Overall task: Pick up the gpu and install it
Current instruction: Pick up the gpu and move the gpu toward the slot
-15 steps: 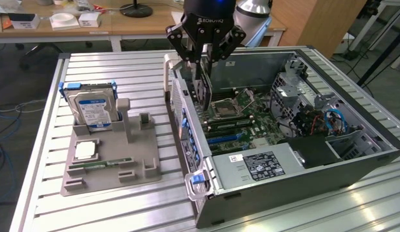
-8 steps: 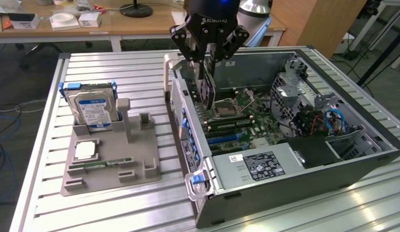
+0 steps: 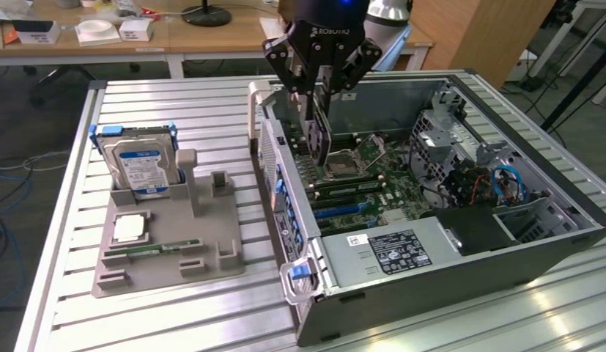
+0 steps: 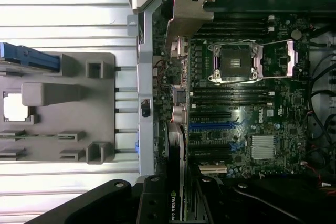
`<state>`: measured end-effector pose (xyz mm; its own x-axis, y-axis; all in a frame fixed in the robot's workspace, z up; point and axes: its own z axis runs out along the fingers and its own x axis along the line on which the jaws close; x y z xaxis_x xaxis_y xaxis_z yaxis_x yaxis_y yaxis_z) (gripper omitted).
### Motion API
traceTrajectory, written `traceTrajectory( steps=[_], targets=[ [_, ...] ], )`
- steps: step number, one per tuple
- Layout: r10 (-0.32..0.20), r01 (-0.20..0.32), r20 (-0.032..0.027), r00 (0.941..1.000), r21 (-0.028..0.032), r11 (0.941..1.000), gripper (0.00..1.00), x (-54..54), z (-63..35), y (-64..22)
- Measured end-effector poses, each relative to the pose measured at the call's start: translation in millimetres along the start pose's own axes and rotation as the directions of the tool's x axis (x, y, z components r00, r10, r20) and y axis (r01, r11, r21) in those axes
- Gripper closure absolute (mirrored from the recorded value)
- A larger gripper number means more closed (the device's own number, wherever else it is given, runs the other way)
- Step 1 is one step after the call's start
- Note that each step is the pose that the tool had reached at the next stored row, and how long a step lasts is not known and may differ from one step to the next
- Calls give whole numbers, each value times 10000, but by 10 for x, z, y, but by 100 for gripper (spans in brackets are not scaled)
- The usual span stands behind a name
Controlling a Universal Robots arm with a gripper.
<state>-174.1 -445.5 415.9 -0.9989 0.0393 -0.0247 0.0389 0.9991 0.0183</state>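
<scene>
Ribbed aluminium table (image 3: 165,103), wooden desks (image 3: 215,37) behind. Black fingers (image 3: 305,77), partly closed, clamp the thin black rectangular gpu (image 3: 319,143) upright inside the open grey computer case (image 3: 459,286).

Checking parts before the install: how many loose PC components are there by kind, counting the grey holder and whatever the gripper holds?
Hard drive: 1
Processor chip: 1
Memory stick: 1
gpu, held in the gripper: 1
Total: 4
</scene>
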Motion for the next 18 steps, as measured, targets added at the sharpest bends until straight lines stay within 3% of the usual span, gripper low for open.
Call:
traceTrajectory(
  steps=[18],
  targets=[
    [-48,48,0,10000,-1,10000,74,-127,3,5]
  ],
)
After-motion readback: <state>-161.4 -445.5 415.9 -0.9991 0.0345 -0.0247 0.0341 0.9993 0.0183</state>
